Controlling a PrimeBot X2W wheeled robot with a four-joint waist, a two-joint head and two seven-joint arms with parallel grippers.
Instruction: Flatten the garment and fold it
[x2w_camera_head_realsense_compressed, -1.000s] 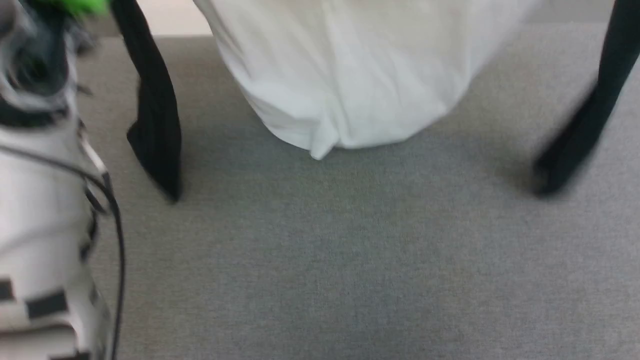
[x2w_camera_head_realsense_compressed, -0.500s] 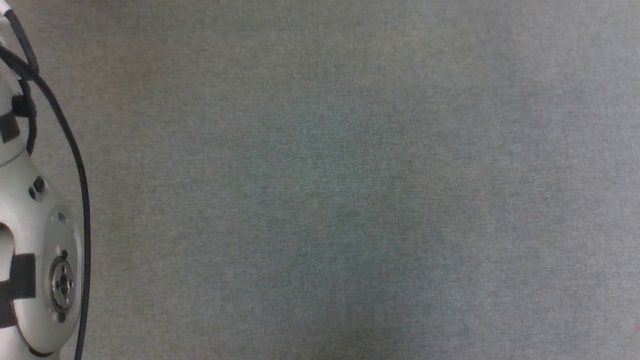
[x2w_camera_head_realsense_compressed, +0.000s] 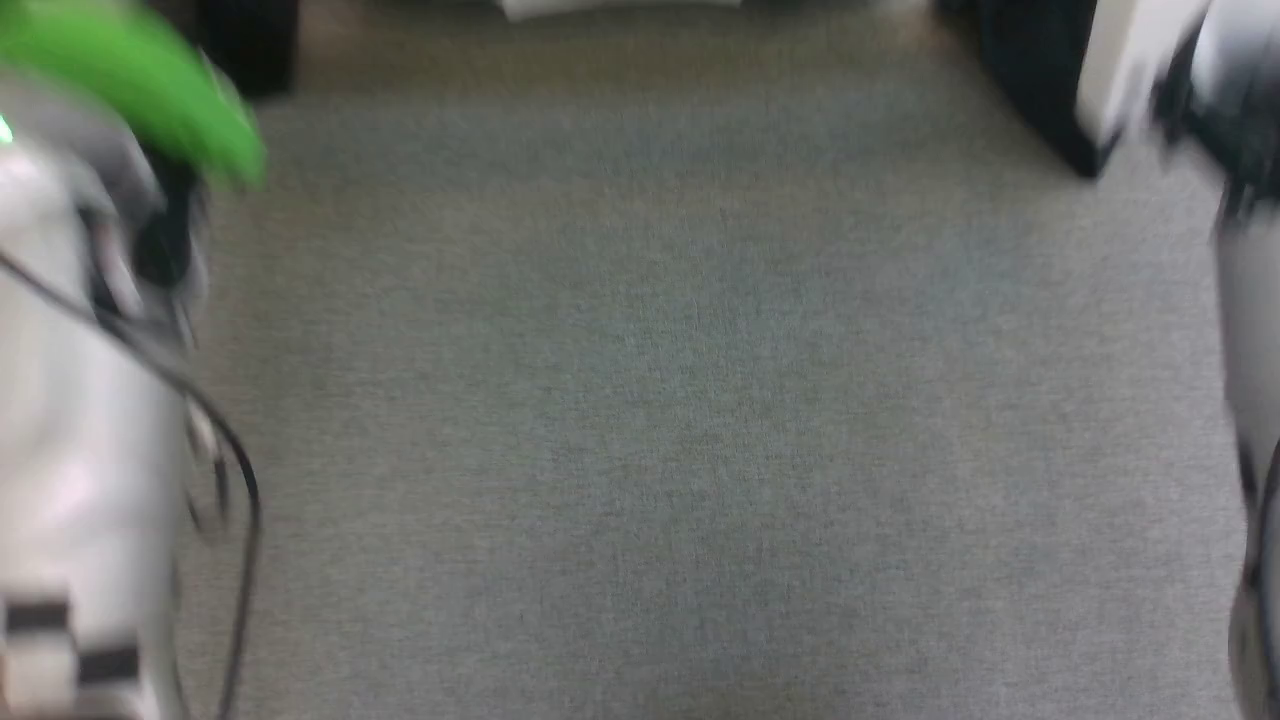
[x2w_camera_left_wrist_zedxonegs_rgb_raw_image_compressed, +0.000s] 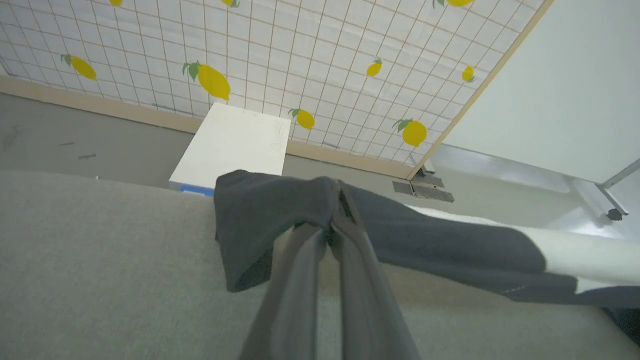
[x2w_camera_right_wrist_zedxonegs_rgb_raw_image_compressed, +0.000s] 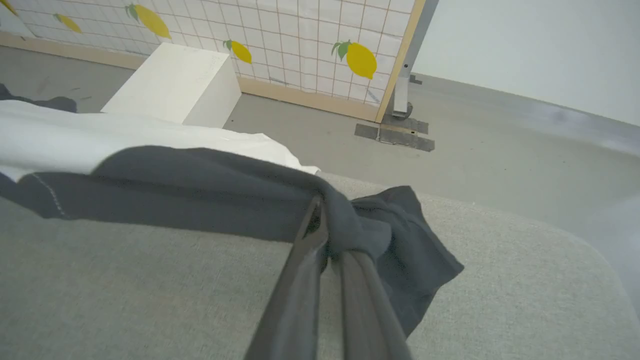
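Black cotton is pinched at both ends: my left gripper (x2w_camera_left_wrist_zedxonegs_rgb_raw_image_compressed: 334, 227) clamps one side of the garment (x2w_camera_left_wrist_zedxonegs_rgb_raw_image_compressed: 450, 247), my right gripper (x2w_camera_right_wrist_zedxonegs_rgb_raw_image_compressed: 326, 240) the other, the cloth stretched between them by the far edge of the grey table (x2w_camera_left_wrist_zedxonegs_rgb_raw_image_compressed: 100, 260). I judge this the flattening step; next, lay it down evenly and taut.

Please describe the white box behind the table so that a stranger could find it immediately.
Look for the screen of white tiles printed with yellow lemons. At its foot, on the grey floor beyond the table, stands the white box. It is plain, hard-edged and mostly white, unlike the soft garment with black sleeves nearby.
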